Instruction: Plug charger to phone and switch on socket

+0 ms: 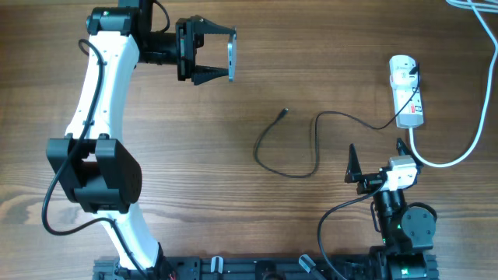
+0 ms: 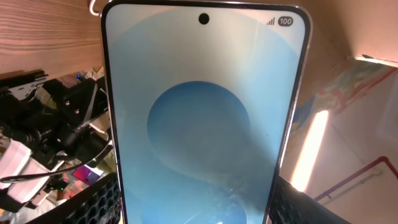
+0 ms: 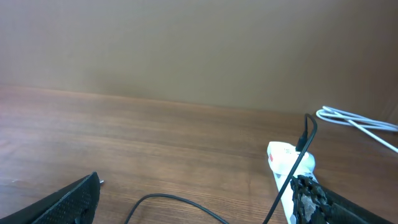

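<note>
Upper left of the overhead view: left gripper [image 1: 222, 56], jaws clamped on the two long sides of the phone [image 1: 232, 47], seen there edge-on as a thin pale strip across the fingertips, apparently clear of the table [image 1: 194, 155]. Left wrist view: phone [image 2: 205, 124] face-on, blue screen filling the frame, ribbed black pads [image 2: 93, 202] at its lower corners; charging port not visible. Likely reason for such a hold: body steadied, ends left free for a plug.

Centre: charger [image 1: 296, 173], a slack black loop on the wood, connector tip [image 1: 286, 113] free and well apart from both grippers; far end at the socket [image 1: 406, 92], upper right, beside a thick white cord [image 1: 467, 152]. Slack apparently ample for a reach to the phone.

Lower right: right gripper [image 1: 375, 152], jaws wide and empty, near the socket; in the right wrist view, fingers [image 3: 68, 202] at the two bottom corners, only table and cable between. Probably staged for the tip first, the switch after.
</note>
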`<state>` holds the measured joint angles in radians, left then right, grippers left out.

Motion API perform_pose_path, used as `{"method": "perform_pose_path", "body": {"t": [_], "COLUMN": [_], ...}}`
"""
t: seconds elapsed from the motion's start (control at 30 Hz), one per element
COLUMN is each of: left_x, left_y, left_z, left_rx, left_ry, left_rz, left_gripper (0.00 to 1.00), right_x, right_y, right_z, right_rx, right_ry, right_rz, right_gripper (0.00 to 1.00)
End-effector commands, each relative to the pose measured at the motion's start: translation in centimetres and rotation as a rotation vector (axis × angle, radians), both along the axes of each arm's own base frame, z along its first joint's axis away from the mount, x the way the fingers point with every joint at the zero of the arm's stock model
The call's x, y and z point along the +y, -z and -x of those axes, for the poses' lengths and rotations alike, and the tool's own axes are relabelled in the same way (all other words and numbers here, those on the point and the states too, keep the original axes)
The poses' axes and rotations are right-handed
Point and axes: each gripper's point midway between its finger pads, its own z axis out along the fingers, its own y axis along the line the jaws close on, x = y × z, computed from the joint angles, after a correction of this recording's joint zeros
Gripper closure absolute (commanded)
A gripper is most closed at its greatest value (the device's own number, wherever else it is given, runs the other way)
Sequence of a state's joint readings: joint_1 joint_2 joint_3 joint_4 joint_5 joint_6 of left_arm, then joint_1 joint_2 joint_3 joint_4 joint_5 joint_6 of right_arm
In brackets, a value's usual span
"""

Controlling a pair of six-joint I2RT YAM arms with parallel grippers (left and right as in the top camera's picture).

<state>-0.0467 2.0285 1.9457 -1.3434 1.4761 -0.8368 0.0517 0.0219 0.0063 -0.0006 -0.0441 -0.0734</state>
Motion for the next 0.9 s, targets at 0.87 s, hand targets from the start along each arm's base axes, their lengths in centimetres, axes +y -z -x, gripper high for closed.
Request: {"method": "perform_pose_path", "body": {"t": [0.87], "left_x": [0.0], "left_y": [-2.5], "left_z": [0.9], "left_rx": [-0.030], "left_ry": [0.007], "left_rz": [0.055], "left_gripper": [0.28], "right_x": [6.6], "right_y": [-24.2], "right_z": [4.8], "right_rx": [0.261], "right_ry": [-0.379], "right_rz": [-0.304], "right_gripper": [0.00]}}
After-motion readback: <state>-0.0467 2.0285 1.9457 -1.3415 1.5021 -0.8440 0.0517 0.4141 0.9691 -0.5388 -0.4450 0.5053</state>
